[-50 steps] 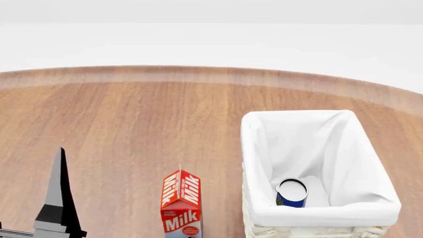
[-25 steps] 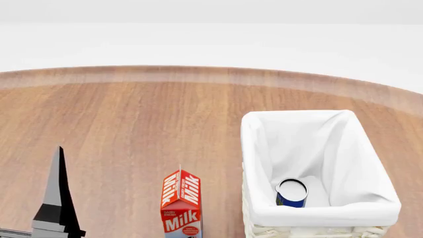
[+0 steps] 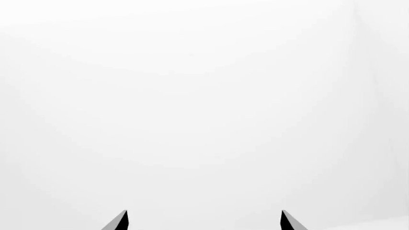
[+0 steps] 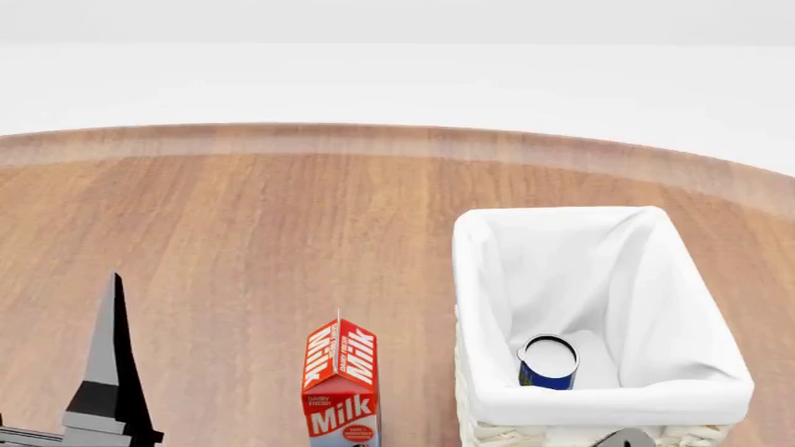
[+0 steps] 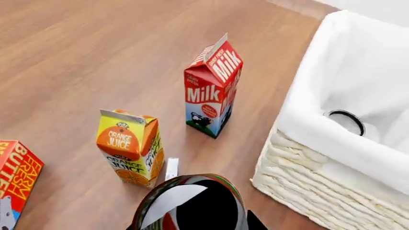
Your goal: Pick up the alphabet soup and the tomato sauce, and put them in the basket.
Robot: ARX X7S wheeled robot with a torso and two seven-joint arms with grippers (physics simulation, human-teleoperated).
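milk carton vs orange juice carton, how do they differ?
The milk carton is red and white with a blue base; the orange juice carton is yellow and orange. The milk carton looks taller and stands nearer the basket; the orange juice carton stands beside the butter box. Both are upright, gable-topped, on the table.

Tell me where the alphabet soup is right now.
The alphabet soup stands upright inside the basket, at its near end by the liner wall, on the head view's right, right of the milk carton.

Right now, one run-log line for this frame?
alphabet soup: in basket | tomato sauce: held by right gripper, outside basket | left gripper: open, empty | milk carton: upright
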